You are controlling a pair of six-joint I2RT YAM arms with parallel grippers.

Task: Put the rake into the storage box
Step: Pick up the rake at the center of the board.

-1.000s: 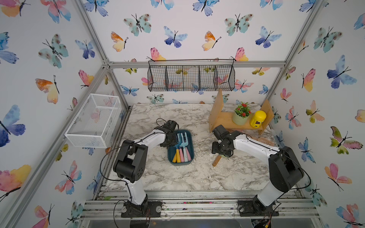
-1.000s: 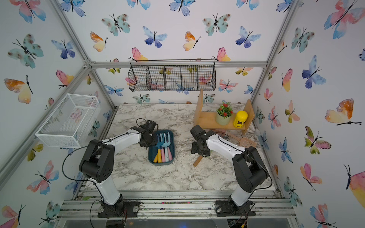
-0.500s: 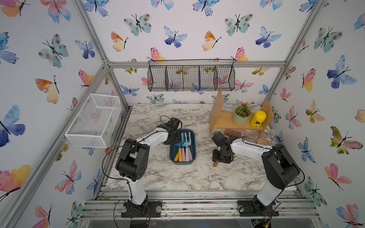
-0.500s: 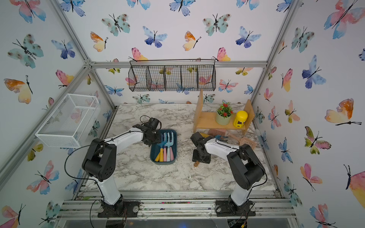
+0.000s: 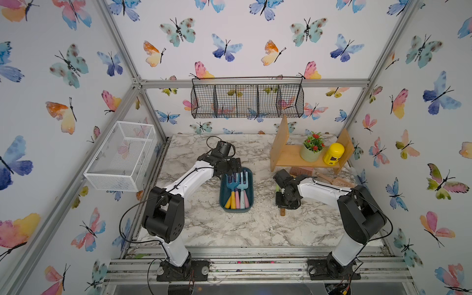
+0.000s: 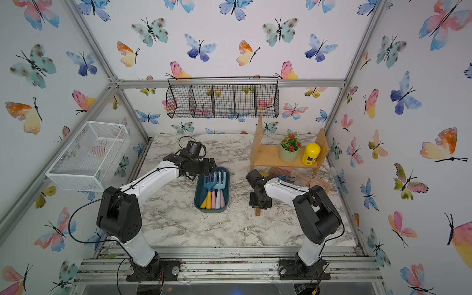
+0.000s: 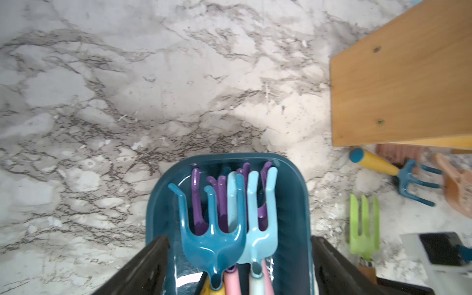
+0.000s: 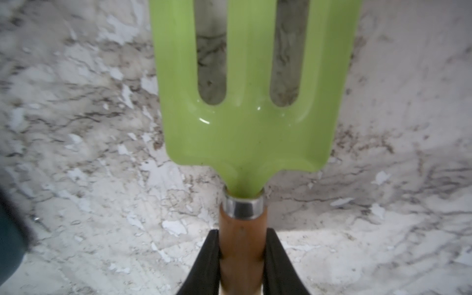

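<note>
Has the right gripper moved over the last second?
Yes. The right gripper has come away from the wooden shelf, down onto the rake, closing on its handle.

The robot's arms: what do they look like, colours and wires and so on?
The left arm and right arm match: smooth white links between bulky black joints, bolted to black base plates. Thin black cables run along them, one looping loosely beside the left arm. The left gripper and right gripper are black, with two flat tapering fingers each.

Glossy plastic storage box (image 7: 291, 204); green rake (image 8: 255, 127) glossy, wooden handle.
</note>
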